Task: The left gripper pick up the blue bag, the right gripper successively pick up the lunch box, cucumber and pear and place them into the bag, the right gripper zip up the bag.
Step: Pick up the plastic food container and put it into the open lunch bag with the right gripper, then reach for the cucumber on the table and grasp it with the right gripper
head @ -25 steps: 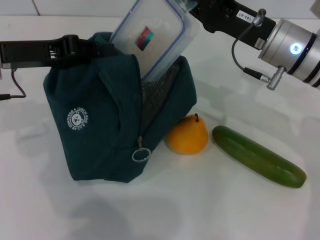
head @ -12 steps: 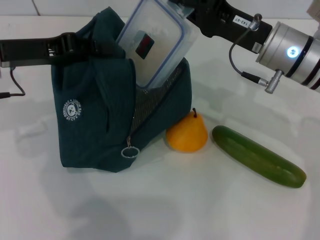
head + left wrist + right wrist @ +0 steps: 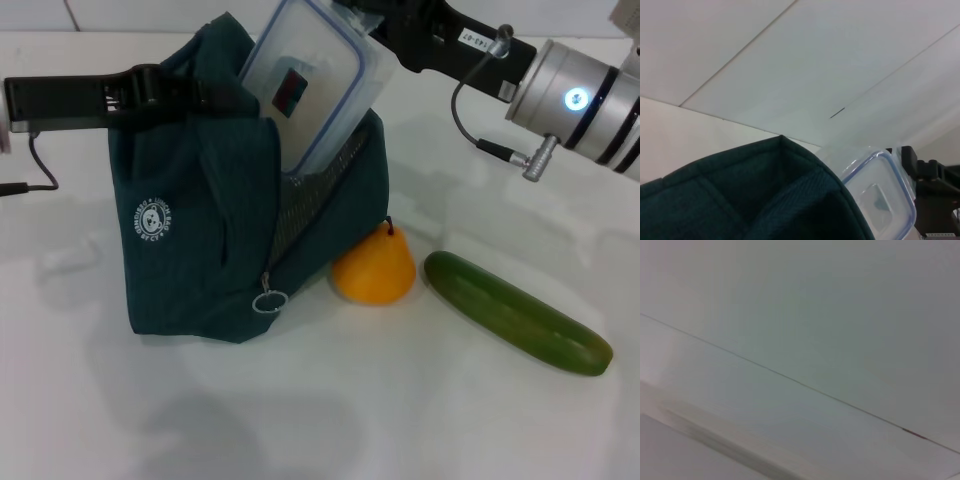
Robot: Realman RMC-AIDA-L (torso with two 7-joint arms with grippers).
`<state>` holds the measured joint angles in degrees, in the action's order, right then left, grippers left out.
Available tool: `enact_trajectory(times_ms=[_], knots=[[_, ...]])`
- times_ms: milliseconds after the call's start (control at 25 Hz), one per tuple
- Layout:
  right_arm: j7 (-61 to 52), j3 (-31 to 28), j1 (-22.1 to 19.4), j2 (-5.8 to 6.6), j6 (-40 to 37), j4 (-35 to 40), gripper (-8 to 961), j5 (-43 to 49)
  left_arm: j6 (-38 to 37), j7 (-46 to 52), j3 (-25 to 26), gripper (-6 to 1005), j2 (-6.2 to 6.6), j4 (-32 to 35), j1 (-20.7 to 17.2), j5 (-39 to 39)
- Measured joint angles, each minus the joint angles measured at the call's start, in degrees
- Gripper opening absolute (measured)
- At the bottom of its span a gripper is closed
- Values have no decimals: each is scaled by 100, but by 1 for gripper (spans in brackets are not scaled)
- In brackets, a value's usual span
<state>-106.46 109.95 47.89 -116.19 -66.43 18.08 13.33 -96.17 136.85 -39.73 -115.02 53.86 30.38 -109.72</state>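
White tabletop (image 3: 300,420) bears the blue bag (image 3: 200,260), its far-left rim pinched by the left gripper (image 3: 185,88) to keep the mouth open. Right gripper (image 3: 375,22) clamps the lunch box (image 3: 305,85), tilted, half inside. Pear (image 3: 375,268) and cucumber (image 3: 515,312) wait right.

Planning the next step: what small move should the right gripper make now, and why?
Probably ease the lunch box further down: it sits tilted, only its lower end inside the blue bag, held by the right gripper, while the left gripper holds the bag's top.
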Motion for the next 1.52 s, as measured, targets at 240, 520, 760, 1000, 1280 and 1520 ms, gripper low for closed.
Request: enact_trajectory(times_ms=[240,520,760,1000,1280,1520], knots=[[26,-1,85,0,-3,34,158,8,-4,0,19,67,-1,0,6,0],[125,-8,107,0,-53,46,329,-3,-7,0,27,68,22,2,20,-1],[192,-80,61,0,-111,46,334,-25,-7,0,35,68,37,2,-7,-3],[494,-301,-214,58,-451,2,339,-10,-7,-26,34,67,42,2,-20,-1],[1070,-434,-860,213,-788,-55,419,95,64,-304,114,67,43,-224,-74,4],[1716,-456,-1191,467,-1051,-118,611,569,73,-509,414,67,42,-497,-116,5]])
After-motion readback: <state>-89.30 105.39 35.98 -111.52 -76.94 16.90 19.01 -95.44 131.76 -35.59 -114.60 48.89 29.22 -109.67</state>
